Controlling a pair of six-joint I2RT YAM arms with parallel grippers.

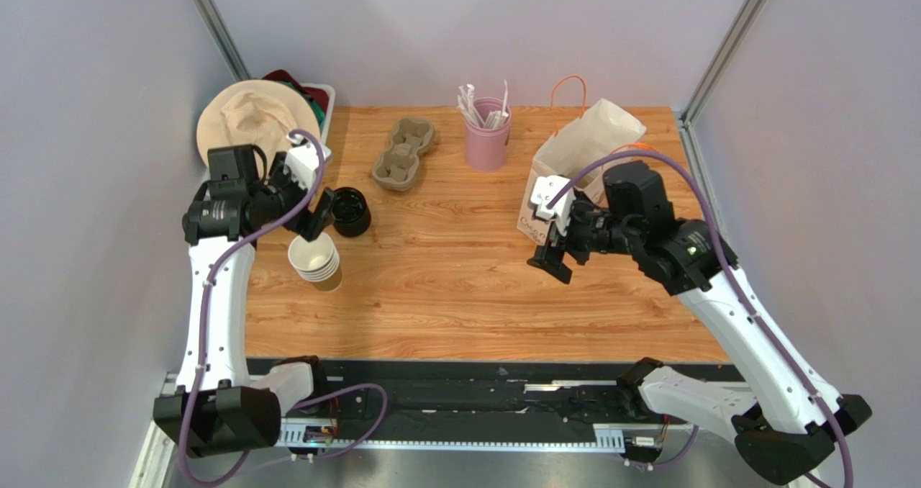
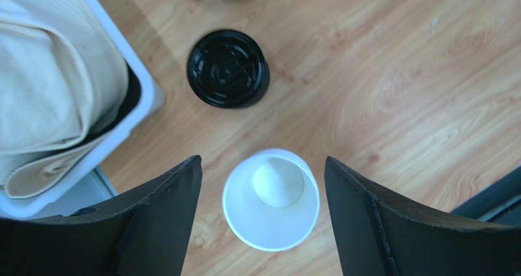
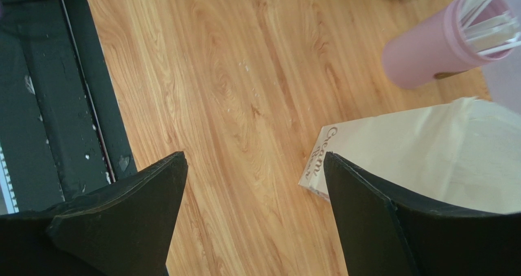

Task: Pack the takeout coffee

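The left arm (image 1: 222, 305) and right arm (image 1: 757, 331) wear glossy white shells over their long links, with black housings at the joints and angular black bases (image 1: 216, 418). A purple-grey cable (image 1: 638, 156) runs along each arm, and a small white block (image 1: 551, 199) sits at each wrist. The left gripper (image 2: 263, 162) and right gripper (image 3: 254, 156) carry matte black fingers (image 2: 165, 215), broad wedges tapering to a point, their edges slightly rough.

My count from here:
One cup stack (image 1: 315, 259), one stack of black lids (image 1: 350, 211), one cup carrier (image 1: 403, 153), one pink cup (image 1: 486, 134), one paper bag (image 1: 573, 164).
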